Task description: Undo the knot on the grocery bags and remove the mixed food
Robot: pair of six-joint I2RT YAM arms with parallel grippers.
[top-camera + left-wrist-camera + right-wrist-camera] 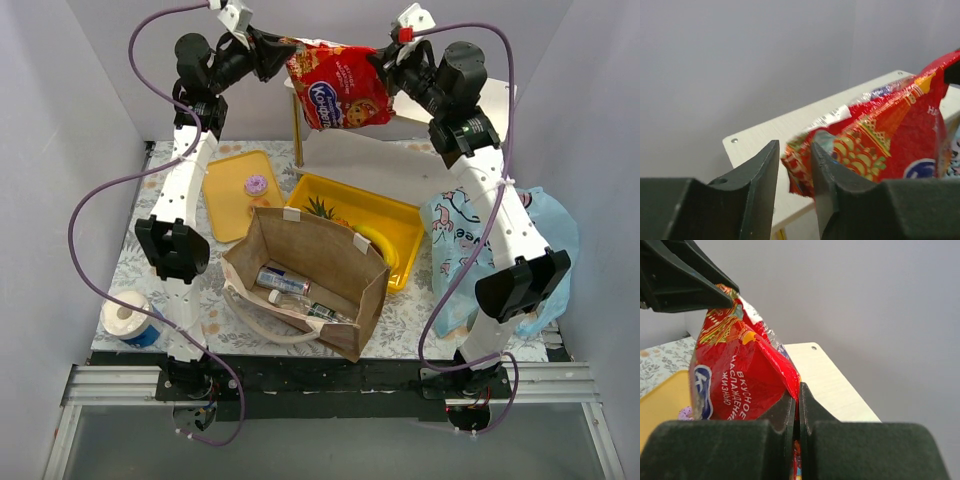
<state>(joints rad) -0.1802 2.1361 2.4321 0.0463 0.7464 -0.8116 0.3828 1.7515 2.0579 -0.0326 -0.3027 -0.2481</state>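
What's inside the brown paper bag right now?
On the floor of the brown paper bag lie a small can and a small bottle. Its near wall hides anything tucked right behind it.

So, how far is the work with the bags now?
Done: the paper bag stands open, and a doughnut, a pineapple and a banana lie in the yellow trays. In hand: the red cookie packet, pinched by the right gripper; the left gripper has its jaws apart at the other corner. Remaining: bottles inside the paper bag.
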